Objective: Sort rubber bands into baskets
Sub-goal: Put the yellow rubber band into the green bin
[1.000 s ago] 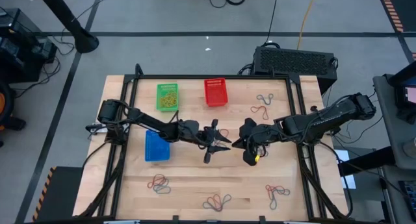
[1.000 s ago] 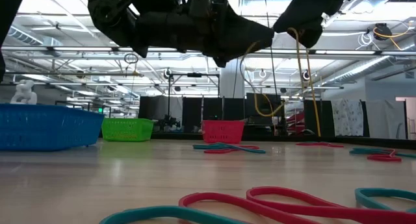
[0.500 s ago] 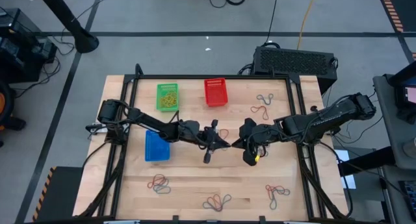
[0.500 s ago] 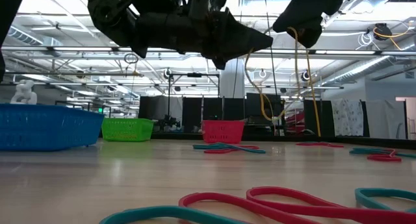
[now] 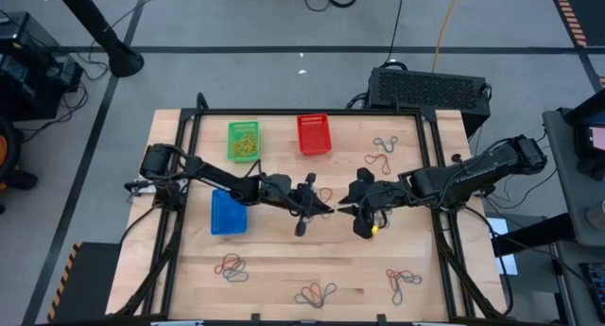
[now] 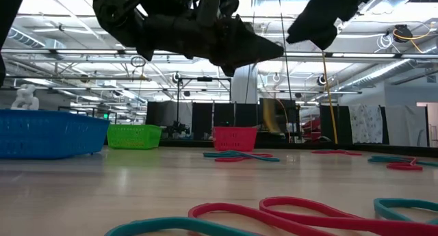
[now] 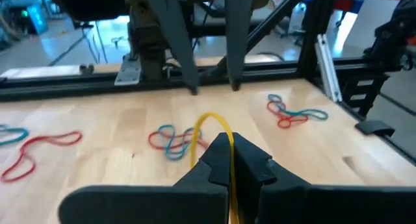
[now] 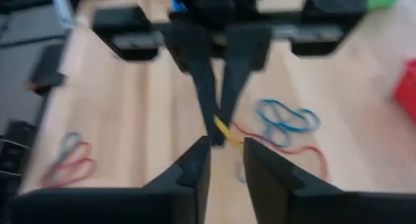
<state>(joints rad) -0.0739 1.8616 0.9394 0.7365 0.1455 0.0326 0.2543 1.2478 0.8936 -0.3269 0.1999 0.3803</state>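
My left gripper (image 5: 329, 210) is at the table's middle, above the wood, shut on a yellow rubber band (image 7: 209, 123). My right gripper (image 5: 346, 209) faces it tip to tip, open. Its fingers (image 8: 195, 160) stand just short of the band's yellow end (image 8: 222, 128), apart from it. The green basket (image 5: 243, 142), which holds yellow-green bands, and the red basket (image 5: 313, 134) stand at the far side. The blue basket (image 5: 228, 213) stands under my left arm. A blue and red bunch of bands (image 8: 286, 123) lies on the table below the grippers. My left gripper pinches the yellow band between its two fingers (image 7: 250, 162). They lie level, pointing toward the table's right. A loop of the band (image 7: 207, 120) stands out past the fingertips. The band is clear of the table.
Bunches of mixed bands lie at the far right (image 5: 381, 159), near left (image 5: 232, 265), near middle (image 5: 315, 293) and near right (image 5: 405, 279). A black frame (image 5: 435, 175) borders the table. Bare wood lies between the bunches.
My left gripper's tip has dipped a little and it has shut on the yellow band. In the low view the band's hanging loop has shifted and now shows only as a blur.
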